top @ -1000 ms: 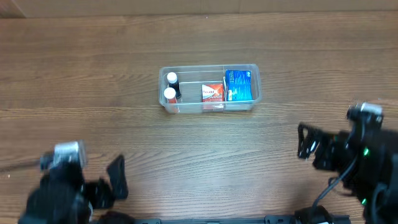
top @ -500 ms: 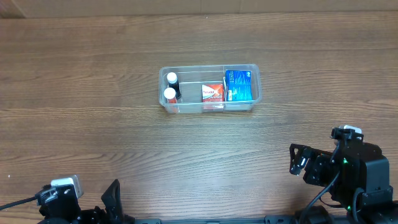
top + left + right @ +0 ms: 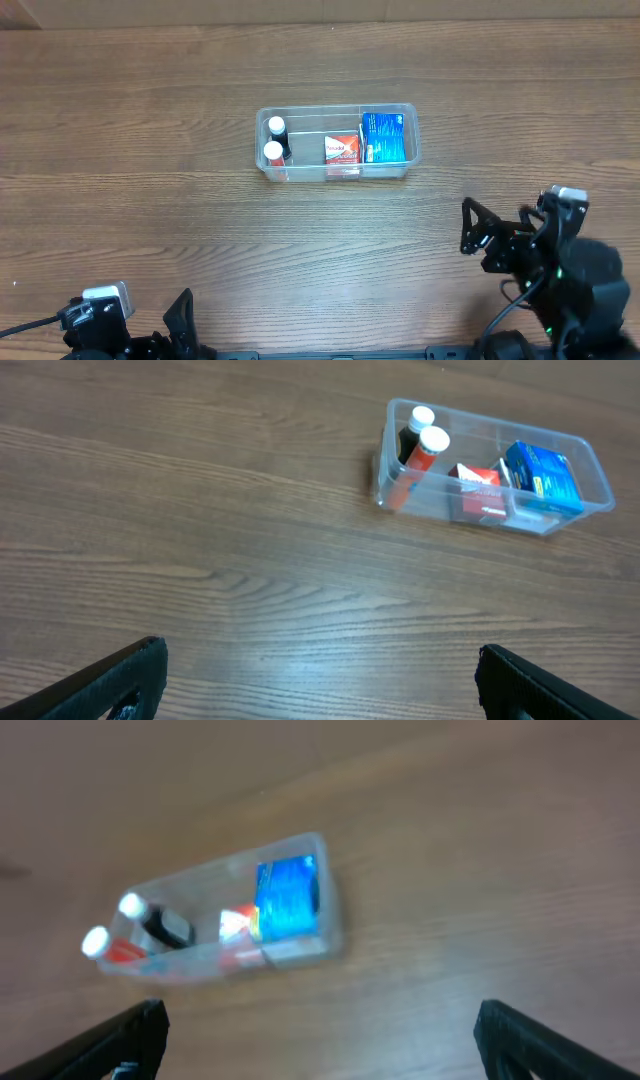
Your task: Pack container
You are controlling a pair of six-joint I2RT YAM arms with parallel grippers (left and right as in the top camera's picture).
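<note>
The clear plastic container stands on the wooden table at centre back. It holds two white-capped bottles at its left end, a red and white box in the middle and a blue box at its right end. It also shows in the left wrist view and, blurred, in the right wrist view. My left gripper is open and empty at the near left table edge. My right gripper is open and empty at the near right, well apart from the container.
Bare wooden table surrounds the container on all sides. The far table edge runs along the top of the overhead view.
My left arm has drawn back to the near edge and then stopped. My right arm has drawn back slightly and to the left, then shifted slightly, with its open gripper still pointing toward the container.
</note>
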